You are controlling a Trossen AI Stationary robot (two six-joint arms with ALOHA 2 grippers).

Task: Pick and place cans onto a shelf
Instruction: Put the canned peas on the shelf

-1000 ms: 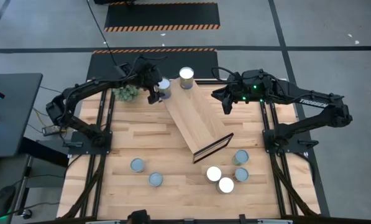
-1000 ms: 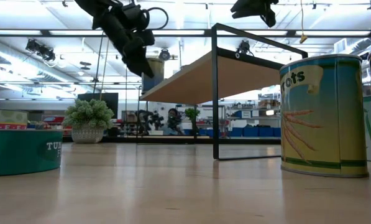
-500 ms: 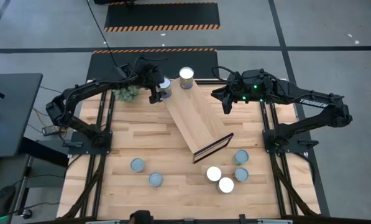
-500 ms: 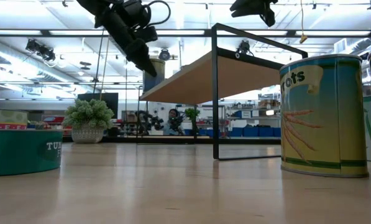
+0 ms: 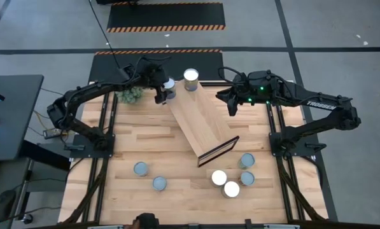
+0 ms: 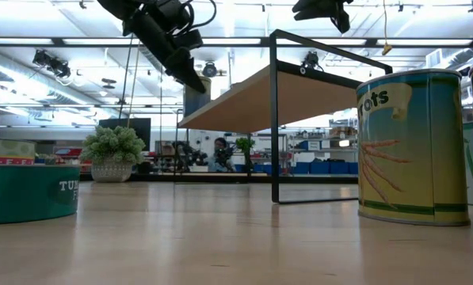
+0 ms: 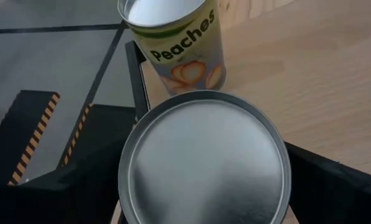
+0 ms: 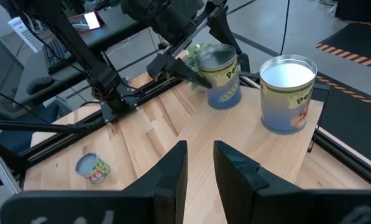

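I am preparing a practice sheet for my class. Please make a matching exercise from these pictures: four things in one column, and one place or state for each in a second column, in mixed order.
Things
1. peaches can
2. left gripper
3. right gripper
4. plant

Places or states
A. fingers nearly together, holding nothing, beside the shelf
B. green, at the table's far left corner
C. standing on the shelf's far end
D. open around a silver-topped can

Pairs: 1-C, 2-D, 3-A, 4-B
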